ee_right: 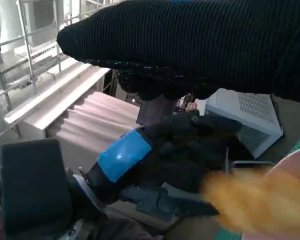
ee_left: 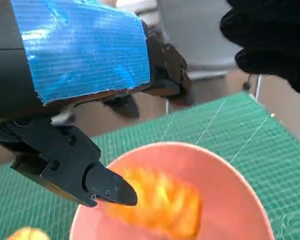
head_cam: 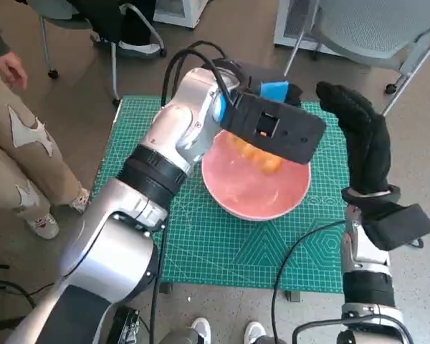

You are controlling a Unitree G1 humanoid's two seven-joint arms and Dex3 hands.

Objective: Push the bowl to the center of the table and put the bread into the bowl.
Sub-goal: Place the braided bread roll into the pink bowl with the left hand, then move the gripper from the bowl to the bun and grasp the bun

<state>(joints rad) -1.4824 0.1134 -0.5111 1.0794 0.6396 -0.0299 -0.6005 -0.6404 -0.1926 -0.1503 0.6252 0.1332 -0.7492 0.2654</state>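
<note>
Pink and round, the plastic bowl [head_cam: 256,188] sits mid-frame in the head view on the green cutting mat covering the bench [head_cam: 222,251], so the push looks done. Blurred orange-yellow bread [head_cam: 261,156] shows inside it, just beneath my blue-taped left hand [head_cam: 266,115]; whether that hand holds it I cannot tell. My gloved right hand [head_cam: 358,140] hangs empty, fingers apart, at right.

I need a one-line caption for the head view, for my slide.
The left robot hand hovers over the pink bowl with bread inside; the gloved right robot hand is raised beside it.
</note>
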